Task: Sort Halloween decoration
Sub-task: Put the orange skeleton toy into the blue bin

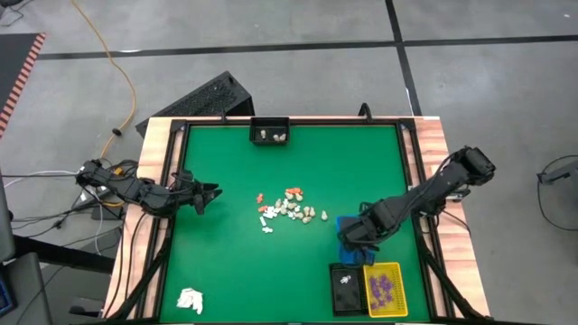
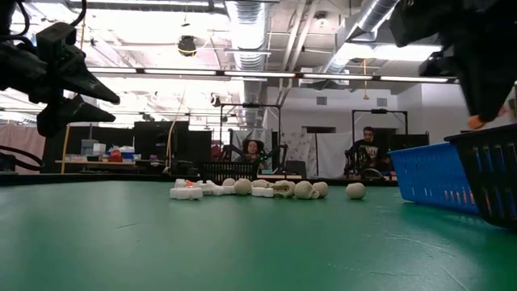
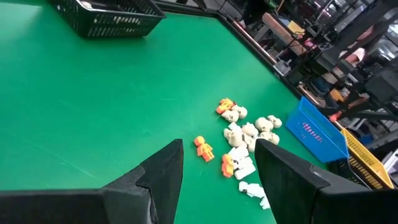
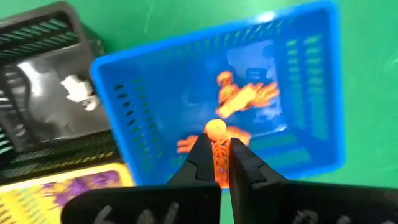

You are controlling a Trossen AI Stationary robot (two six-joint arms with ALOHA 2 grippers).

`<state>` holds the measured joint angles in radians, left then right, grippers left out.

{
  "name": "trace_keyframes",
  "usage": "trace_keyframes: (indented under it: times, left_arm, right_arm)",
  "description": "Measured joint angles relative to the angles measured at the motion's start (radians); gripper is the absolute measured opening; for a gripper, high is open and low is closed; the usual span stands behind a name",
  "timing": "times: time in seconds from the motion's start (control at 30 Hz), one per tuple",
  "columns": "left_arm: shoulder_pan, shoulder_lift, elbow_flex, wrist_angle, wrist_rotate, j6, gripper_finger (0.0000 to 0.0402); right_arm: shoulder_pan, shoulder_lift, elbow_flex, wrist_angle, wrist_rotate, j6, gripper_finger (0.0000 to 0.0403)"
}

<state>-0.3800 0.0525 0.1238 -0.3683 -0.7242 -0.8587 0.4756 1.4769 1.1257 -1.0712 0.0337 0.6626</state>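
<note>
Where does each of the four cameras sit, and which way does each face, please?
High view: overhead, straight down on the green table; both dark arms show.
Low view: table height, level across the cluster of tiny cream and orange figurines into the room; arms hang from above.
Left wrist view: behind the open left pincer, facing that cluster.
Right wrist view: above the blue slotted plastic basket, looking past the right pincer, shut on a small orange figurine.
Shared: both wrist views show the blue basket.
</note>
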Motion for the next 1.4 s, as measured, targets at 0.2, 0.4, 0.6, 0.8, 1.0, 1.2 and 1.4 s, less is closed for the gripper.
trace_keyframes:
  times: [0.2,0.4,0.6,0.8,1.0,1.2,1.4]
  left_arm:
    - [0.000,0.000,0.000,0.000,-0.016,0.001,0.0189]
    - [0.000,0.000,0.000,0.000,-0.017,0.001,0.0189]
    - [0.000,0.000,0.000,0.000,-0.017,0.000,0.0189]
    - [0.000,0.000,0.000,0.000,-0.017,-0.001,0.0189]
    - [0.000,0.000,0.000,0.000,-0.017,0.000,0.0189]
    - [0.000,0.000,0.000,0.000,-0.017,0.000,0.0189]
    - [0.000,0.000,0.000,0.000,-0.017,-0.001,0.0189]
  right_arm:
    - [-0.050,-0.030,-0.062,0.027,-0.001,-0.053,0.0015]
    - [-0.090,-0.125,-0.156,0.095,0.001,-0.013,0.0015]
    - [-0.099,-0.176,-0.196,0.112,0.019,0.038,0.0036]
    - [-0.099,-0.180,-0.199,0.117,0.019,0.045,0.0067]
    - [-0.099,-0.180,-0.199,0.117,0.020,0.045,0.0102]
    - [-0.099,-0.180,-0.199,0.117,0.020,0.046,0.0143]
    - [-0.099,-0.180,-0.199,0.124,0.020,0.041,0.0177]
